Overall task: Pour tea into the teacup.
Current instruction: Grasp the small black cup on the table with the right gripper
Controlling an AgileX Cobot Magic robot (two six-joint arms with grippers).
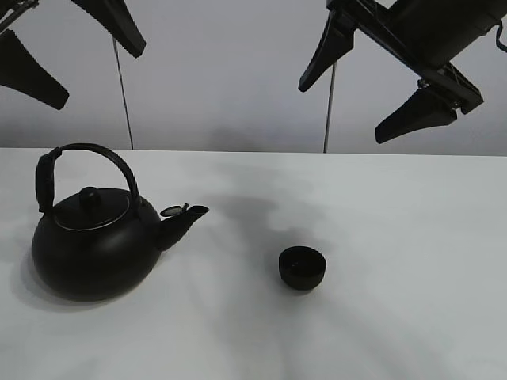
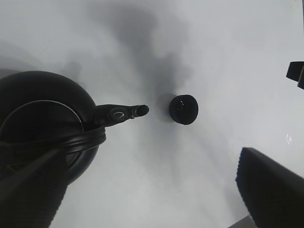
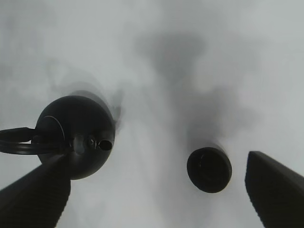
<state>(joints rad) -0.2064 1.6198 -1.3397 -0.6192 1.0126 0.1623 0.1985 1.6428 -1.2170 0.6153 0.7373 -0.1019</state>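
A big round black kettle with an arched handle stands on the left of the white table, its spout pointing right. To the right of the spout sits the small black teacup, upright and apart from the kettle. The tea is out of view. My left gripper hangs open high above the kettle. My right gripper hangs open high above and slightly right of the teacup. The left wrist view shows the kettle and teacup far below. The right wrist view shows the teacup and kettle between its fingers, with nothing held.
The white table runs back to a grey wall. Two thin vertical cables hang against that wall behind the arms. Soft arm shadows lie on the table between kettle and teacup.
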